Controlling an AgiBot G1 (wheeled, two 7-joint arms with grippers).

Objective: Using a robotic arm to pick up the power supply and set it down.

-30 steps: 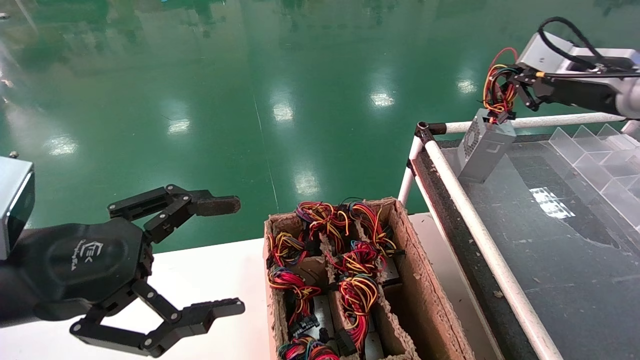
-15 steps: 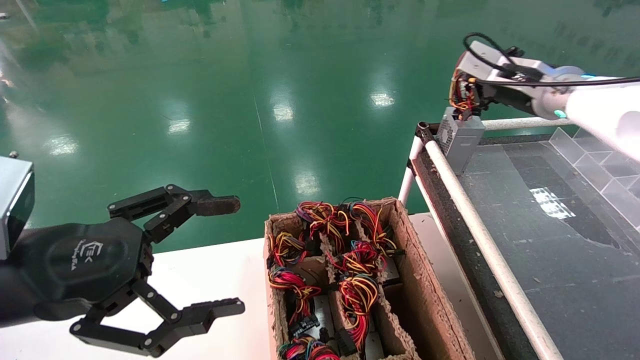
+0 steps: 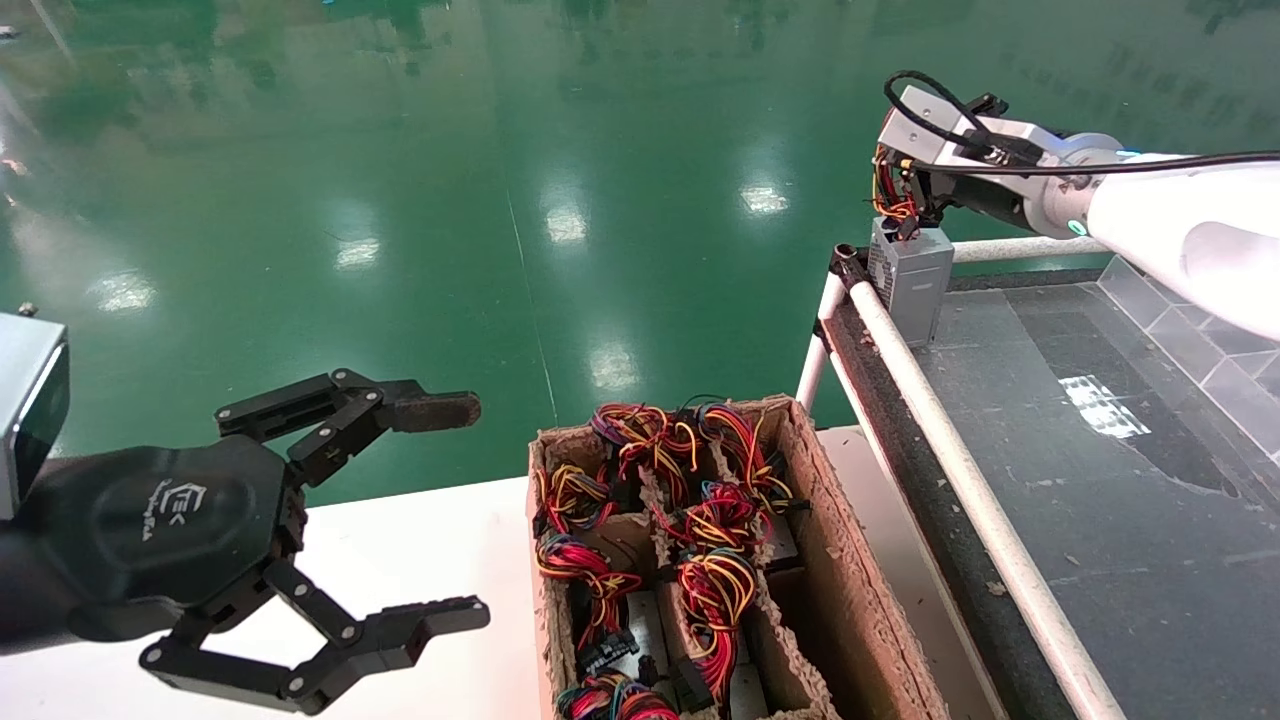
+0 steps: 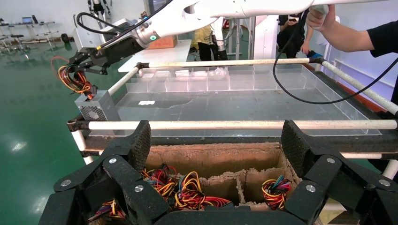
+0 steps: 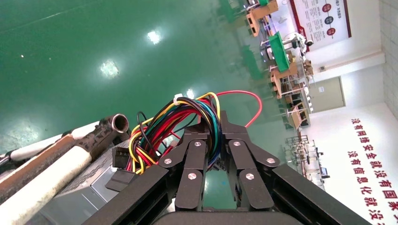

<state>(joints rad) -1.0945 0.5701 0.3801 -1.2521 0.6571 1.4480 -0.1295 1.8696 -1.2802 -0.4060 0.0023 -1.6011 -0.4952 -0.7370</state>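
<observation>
Fingers (image 5: pixel 213 136) tight around power supply (image 3: pixel 912 277) wires

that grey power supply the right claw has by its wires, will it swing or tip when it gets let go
Likely some. The right claw is shut on the wire bundle, not the box, and wires flex, so the power supply can probably sway or twist. It stands upright at the corner of the tray, against the white rail, so it might tip. Being a metal box, it probably isn't light.
</observation>
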